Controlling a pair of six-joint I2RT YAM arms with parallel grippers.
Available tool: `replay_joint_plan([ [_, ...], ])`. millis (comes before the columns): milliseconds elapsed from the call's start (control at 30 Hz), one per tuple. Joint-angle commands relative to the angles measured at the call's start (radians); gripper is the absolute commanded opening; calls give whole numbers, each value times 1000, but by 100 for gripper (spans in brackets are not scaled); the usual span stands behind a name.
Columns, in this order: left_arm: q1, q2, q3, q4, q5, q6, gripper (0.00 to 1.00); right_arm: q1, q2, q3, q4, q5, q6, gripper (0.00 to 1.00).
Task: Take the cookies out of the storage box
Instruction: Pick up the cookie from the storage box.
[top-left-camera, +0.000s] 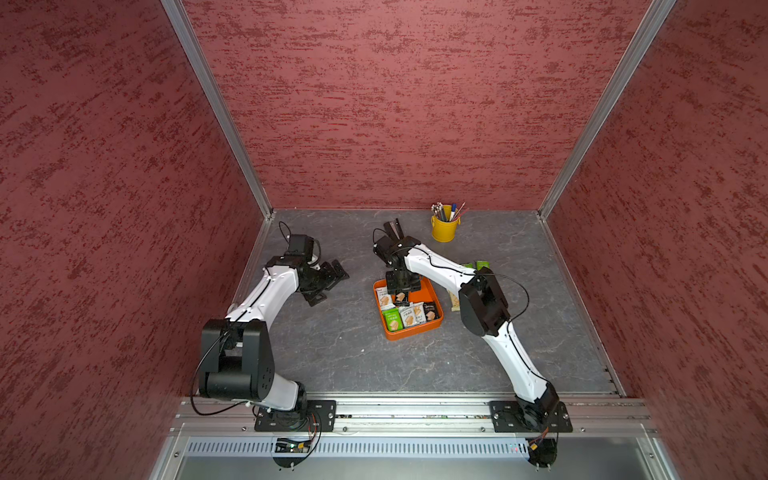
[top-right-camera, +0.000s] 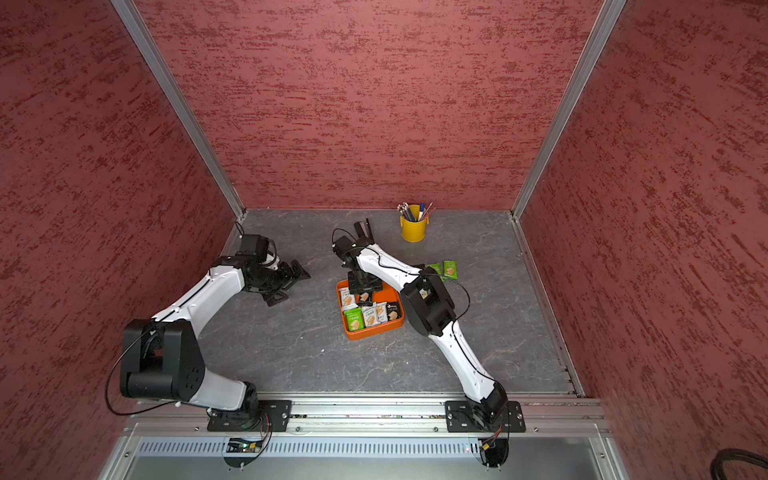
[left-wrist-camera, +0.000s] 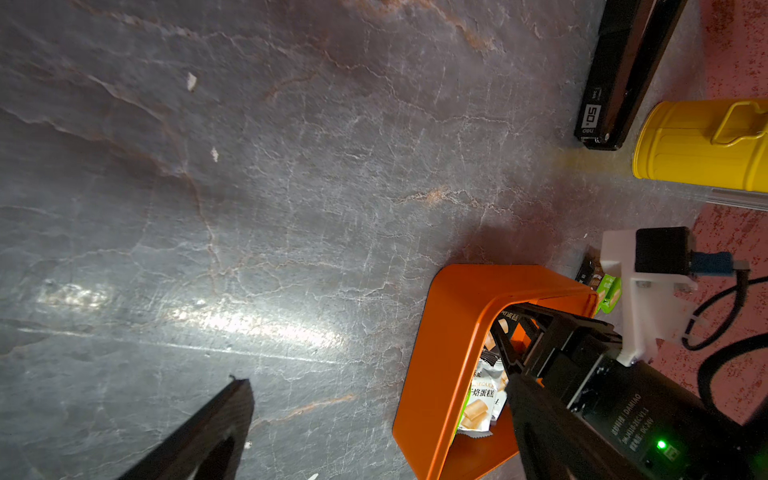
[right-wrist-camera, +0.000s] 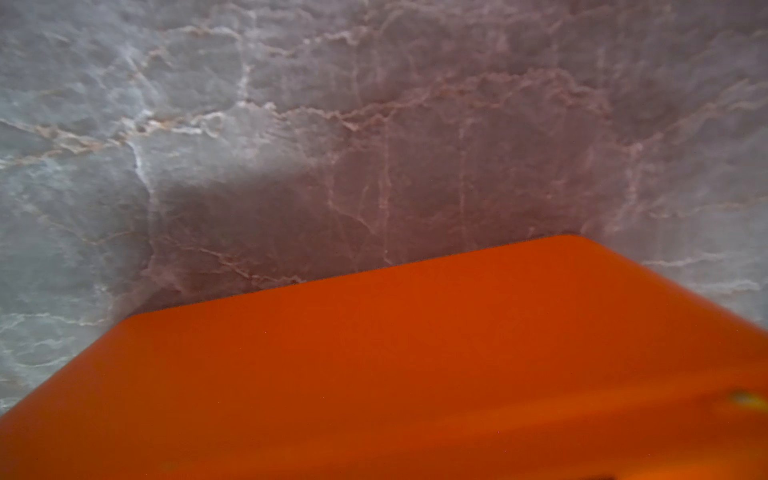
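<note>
The orange storage box (top-left-camera: 415, 332) sits mid-table in both top views. Along its near side lie several cookies (top-left-camera: 408, 318) in green, white and black wrappers, with a white packet (top-left-camera: 384, 300) at its left wall. My right gripper (top-left-camera: 401, 293) points straight down into the box, its fingers on either side of a black cookie packet (top-left-camera: 400, 297). The right wrist view shows the box's outer wall (right-wrist-camera: 374, 353) and the table. Two green packets (top-right-camera: 450, 269) and a pale one (top-left-camera: 454, 301) lie on the table right of the box. My left gripper (top-left-camera: 331, 284) hovers wide open and empty at the left.
A yellow pen bucket (top-left-camera: 444, 228) stands at the back, with a black stapler-like bar (top-left-camera: 392, 229) left of it, just behind the right wrist. Red walls close in three sides. The right forearm (top-left-camera: 440, 266) reaches across the box's far right corner.
</note>
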Motion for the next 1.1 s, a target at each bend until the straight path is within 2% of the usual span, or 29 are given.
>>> replay_joint_plan([
  [0, 8, -11, 4, 5, 11, 12, 100, 5, -4, 4, -15, 22, -8, 62],
  [267, 8, -9, 1, 6, 10, 4, 100, 7, 9, 9, -8, 8, -20, 59],
  [633, 8, -21, -6, 0, 4, -9, 100, 6, 32, 19, -13, 23, -35, 60],
  [833, 6, -35, -14, 1, 0, -19, 100, 6, 18, 19, -5, 36, -45, 46],
  [967, 6, -43, -24, 3, 0, -26, 100, 6, -12, 19, 2, 47, -60, 41],
  [1067, 4, -46, -31, 8, 0, -33, 100, 6, -28, 19, 3, 49, -68, 40],
])
